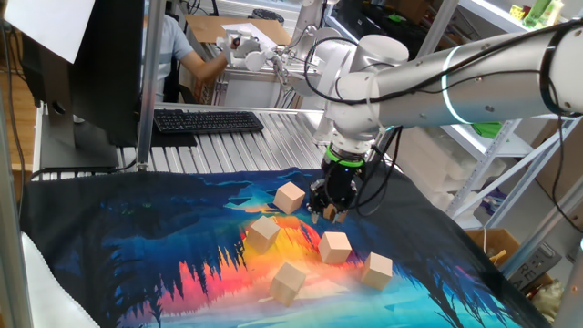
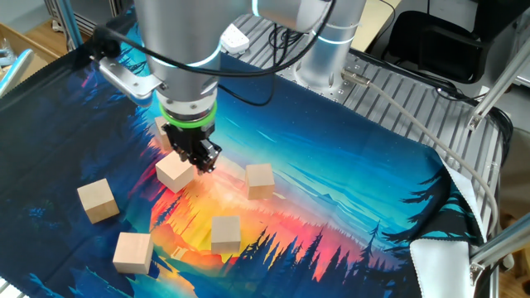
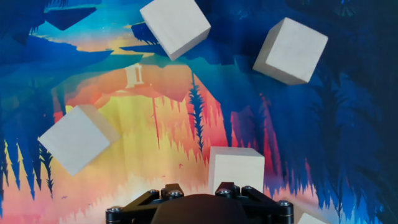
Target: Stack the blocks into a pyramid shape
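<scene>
hanging well above the table, pointing down: black two-finger claw (image 1: 326, 215), jaws drawn narrow, with no telling from any view whether shut empty or nipping something. nothing plainly held. scattered singly over the blue and orange forest-print cloth (image 1: 137, 246): light tan plain wooden cubes (image 1: 262, 232), six by the count in the other fixed view, one half hidden behind the wrist. none resting on another, none even touching a neighbour, most turned at odd angles. lying below the claw tips: nearest cube (image 2: 175, 172), seen in the hand view close under the fingers' base. judged from this: no part of the pyramid built yet. left to do: gathering a bottom row side by side, then a shorter row on top, then the cap.
</scene>
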`<state>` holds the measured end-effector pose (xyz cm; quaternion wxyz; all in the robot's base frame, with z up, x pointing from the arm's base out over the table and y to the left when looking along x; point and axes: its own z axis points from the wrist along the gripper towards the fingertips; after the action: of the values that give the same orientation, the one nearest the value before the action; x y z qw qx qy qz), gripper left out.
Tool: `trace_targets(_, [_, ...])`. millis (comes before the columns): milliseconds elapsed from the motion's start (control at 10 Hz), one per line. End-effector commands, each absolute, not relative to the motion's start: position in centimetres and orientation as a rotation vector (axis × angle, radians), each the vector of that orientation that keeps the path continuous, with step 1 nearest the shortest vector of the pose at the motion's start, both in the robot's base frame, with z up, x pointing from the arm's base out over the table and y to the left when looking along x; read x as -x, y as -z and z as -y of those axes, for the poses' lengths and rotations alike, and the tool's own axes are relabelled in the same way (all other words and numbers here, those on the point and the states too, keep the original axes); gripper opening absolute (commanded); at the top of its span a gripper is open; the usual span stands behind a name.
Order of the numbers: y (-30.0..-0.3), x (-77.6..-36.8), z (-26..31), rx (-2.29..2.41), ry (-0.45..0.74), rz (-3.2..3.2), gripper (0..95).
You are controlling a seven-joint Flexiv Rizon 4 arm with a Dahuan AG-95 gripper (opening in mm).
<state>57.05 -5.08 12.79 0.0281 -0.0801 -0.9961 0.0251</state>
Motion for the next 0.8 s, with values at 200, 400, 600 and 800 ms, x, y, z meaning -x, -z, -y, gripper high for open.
trace_targets(200, [-13.18,-56.56,4.42,0.26,-0.08,3.062,38.0])
trace_targets(400, [-13.18,-56.56,4.42,0.294,-0.09,3.045,38.0])
trace_targets(600, [-13.18,-56.56,4.42,0.321,-0.098,3.049,38.0])
trace_targets(800, [-13.18,-56.56,4.42,0.345,-0.111,3.075,38.0])
